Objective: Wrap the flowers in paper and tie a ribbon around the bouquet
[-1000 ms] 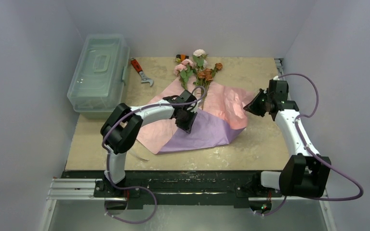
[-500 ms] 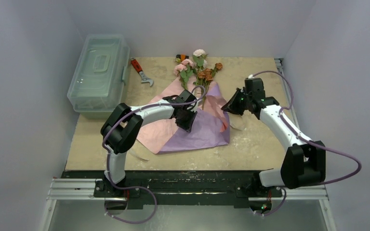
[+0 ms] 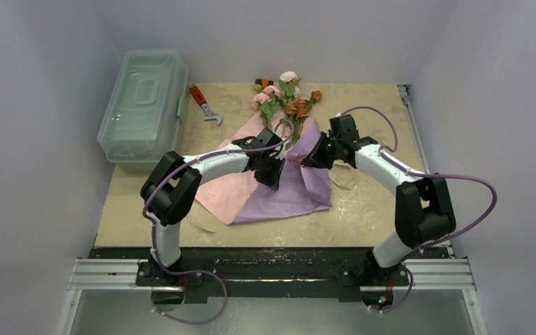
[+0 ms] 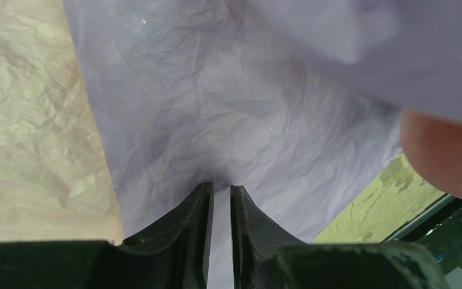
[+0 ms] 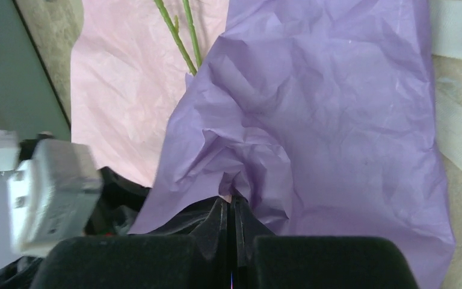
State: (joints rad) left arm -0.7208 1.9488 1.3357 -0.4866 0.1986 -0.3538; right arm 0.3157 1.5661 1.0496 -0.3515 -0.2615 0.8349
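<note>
Right gripper [image 5: 231, 203] pressed together on a bunched edge of the paper [image 3: 289, 195]; lilac flap folded over the stems; left gripper [image 4: 221, 191] slightly open just above lilac paper mid-sheet; flowers [image 3: 287, 98] lie on the sheet, blooms past its far corner.

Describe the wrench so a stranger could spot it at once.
Start at the pale green see-through toolbox along the table's far left edge. Just right of it lies the wrench, between the box and the flowers. It is the only hard tool there: a red handle with a bare metal head.
</note>
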